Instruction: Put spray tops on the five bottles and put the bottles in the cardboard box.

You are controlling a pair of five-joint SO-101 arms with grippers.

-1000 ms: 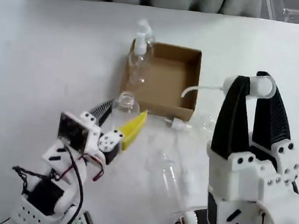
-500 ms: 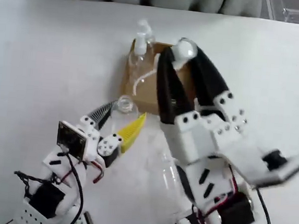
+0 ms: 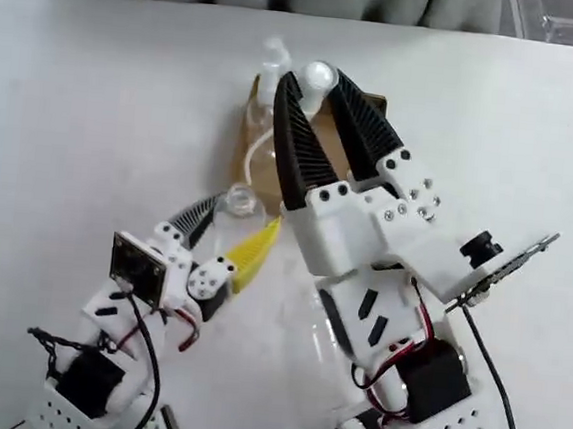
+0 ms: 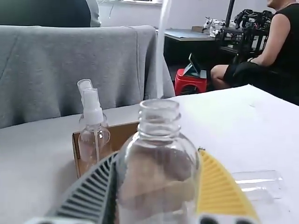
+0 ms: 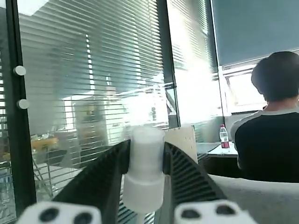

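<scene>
Clamping an uncapped clear bottle (image 3: 240, 200) between a black jaw and a yellow one, the left gripper (image 3: 242, 213) holds it upright over the counter (image 3: 97, 88), about midway between the near and far edges and just on the near side of the cardboard box (image 4: 74, 154). The bottle's neck is open. The right gripper (image 3: 316, 79) hangs above the box, closer to the counter's far edge, with its two black jaws pressed on a white spray top (image 3: 319, 74). The top's thin tube (image 3: 256, 154) trails down from it toward the held bottle; in the left wrist view the tube (image 4: 161, 46) hangs just above the open neck.

A second bottle (image 3: 267, 87), already fitted with a spray top, stands at the box's far left corner; whether it is inside the box or just beside it cannot be told. Another clear bottle (image 4: 257, 181) lies on its side on the counter on the near side of the box, beside the yellow jaw.
</scene>
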